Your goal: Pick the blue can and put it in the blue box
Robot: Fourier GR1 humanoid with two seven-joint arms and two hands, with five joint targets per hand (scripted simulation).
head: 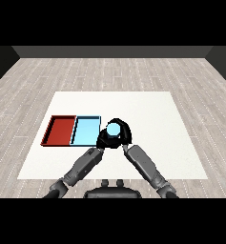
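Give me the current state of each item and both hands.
blue can: upright, held between both hands, right of the trays, not in either.
light blue tray: holds nothing.
red tray: holds nothing.
right hand: curled round the can.
left hand: against the can.

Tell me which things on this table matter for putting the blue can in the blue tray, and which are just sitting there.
Part of the job:
- blue can, between both hands
- light blue tray, just left of the can
- right hand, curled round the can
- left hand, against the can

Just lying about:
- red tray, beside the blue one
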